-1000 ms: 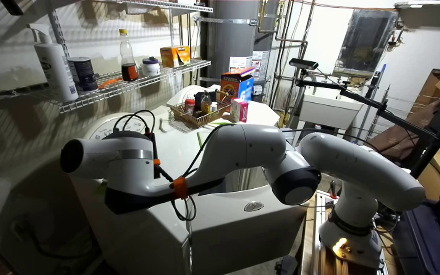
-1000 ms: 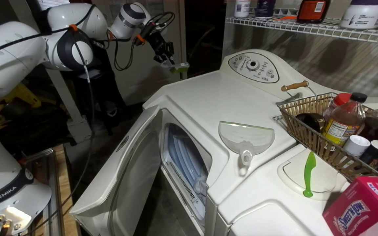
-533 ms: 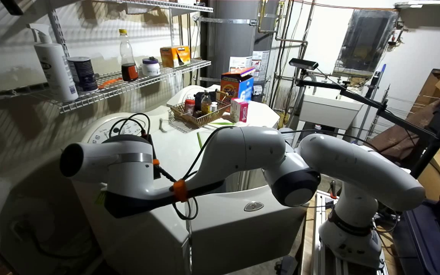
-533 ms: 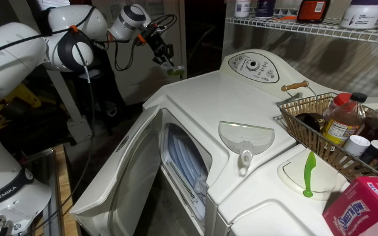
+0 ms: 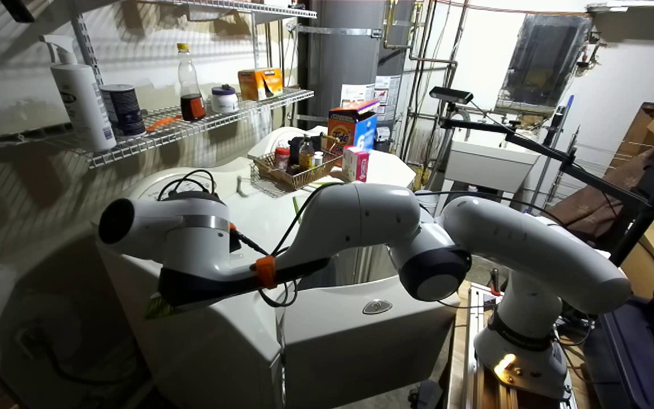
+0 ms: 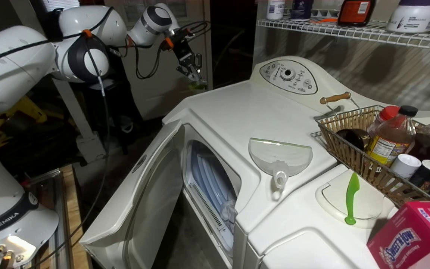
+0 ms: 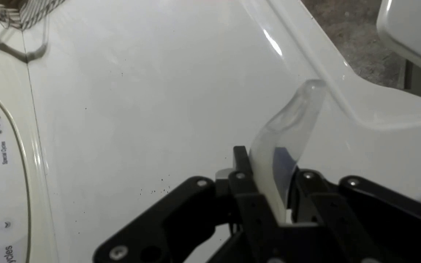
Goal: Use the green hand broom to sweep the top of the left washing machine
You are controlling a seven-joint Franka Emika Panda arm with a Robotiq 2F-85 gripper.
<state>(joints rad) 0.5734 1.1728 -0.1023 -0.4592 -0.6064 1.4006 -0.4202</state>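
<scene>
Lime-green below its translucent handle (image 7: 294, 120), the hand broom (image 6: 198, 86) is near the end of the left washing machine (image 6: 233, 108) farthest from the clear dustpan (image 6: 280, 156) (whether it touches the top, I can't tell). Sweeping well likely calls for light, even pressure and level strokes across the dark specks (image 7: 154, 191). The gripper (image 7: 273, 171) is drawn in narrow around that handle.
</scene>
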